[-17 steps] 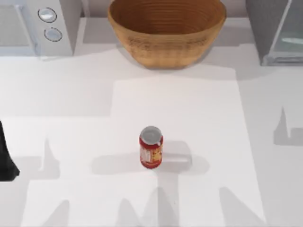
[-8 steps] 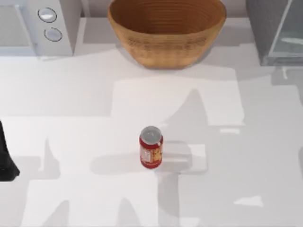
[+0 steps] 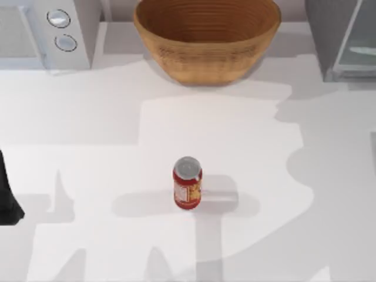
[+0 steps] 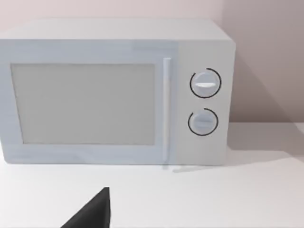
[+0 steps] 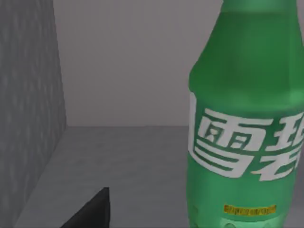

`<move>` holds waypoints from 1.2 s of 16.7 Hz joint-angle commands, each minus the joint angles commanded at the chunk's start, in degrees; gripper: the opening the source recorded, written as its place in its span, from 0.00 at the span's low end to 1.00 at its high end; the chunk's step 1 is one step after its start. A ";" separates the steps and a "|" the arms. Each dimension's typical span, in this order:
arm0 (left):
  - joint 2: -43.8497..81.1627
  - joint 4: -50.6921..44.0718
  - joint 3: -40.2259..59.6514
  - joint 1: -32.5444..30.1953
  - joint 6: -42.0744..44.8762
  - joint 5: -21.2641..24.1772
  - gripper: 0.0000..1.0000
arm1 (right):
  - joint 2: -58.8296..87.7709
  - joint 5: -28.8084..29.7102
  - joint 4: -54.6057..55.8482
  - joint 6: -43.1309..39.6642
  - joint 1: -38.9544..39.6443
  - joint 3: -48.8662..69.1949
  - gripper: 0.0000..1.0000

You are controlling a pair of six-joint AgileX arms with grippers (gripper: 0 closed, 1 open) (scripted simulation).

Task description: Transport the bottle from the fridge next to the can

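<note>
Bottle (image 5: 247, 123) upright inside fridge (image 5: 28, 104), close ahead of right gripper (image 5: 90, 213), off-centre; jaw opening can't tell. Left arm parked by microwave (image 4: 114, 95).

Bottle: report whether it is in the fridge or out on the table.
In the fridge. The right wrist view shows the bottle standing upright on the fridge's grey floor between grey walls; the can stands alone on the table.

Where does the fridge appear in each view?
Top view: fridge in the upper right corner.
Right wrist view: fridge seen from inside, its grey wall beside the bottle.
Left wrist view: faces the microwave instead.
Shared landmark: the microwave, in the top view's upper left corner.
</note>
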 joint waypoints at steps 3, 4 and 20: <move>0.00 0.00 0.00 0.00 0.00 0.00 1.00 | 2.33 -0.21 1.53 0.00 -0.25 1.33 1.00; 0.00 0.00 0.00 0.00 0.00 0.00 1.00 | 2.33 -0.21 1.53 0.00 -0.25 1.33 1.00; 0.00 0.00 0.00 0.00 0.00 0.00 1.00 | 10.97 1.20 -6.92 -0.09 1.04 18.39 1.00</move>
